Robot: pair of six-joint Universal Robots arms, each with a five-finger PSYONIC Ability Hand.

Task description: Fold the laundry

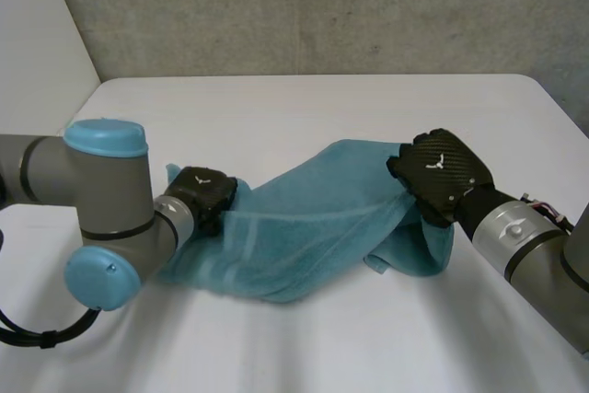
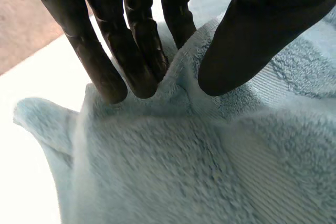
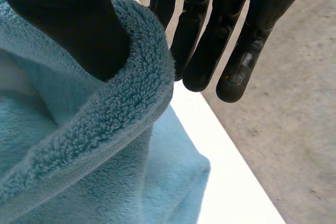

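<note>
Blue terry towel (image 1: 313,218) is lying crumpled across the middle of the white table (image 1: 276,108), and we are holding it at both ends. Our left hand (image 1: 204,192) is pinching a raised ridge near its left end, straight fingers (image 2: 142,61) pressing the pile against the thumb (image 2: 247,51). Our right hand (image 1: 440,172) is gripping the rolled edge at its right end, thumb (image 3: 68,30) in front and fingers (image 3: 210,40) nearly straight behind, with that end raised off the table.

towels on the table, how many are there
1. A single blue towel lies bunched across the white table; the left hand pinches one end, the right hand the other. Its folds could hide a second piece.
</note>
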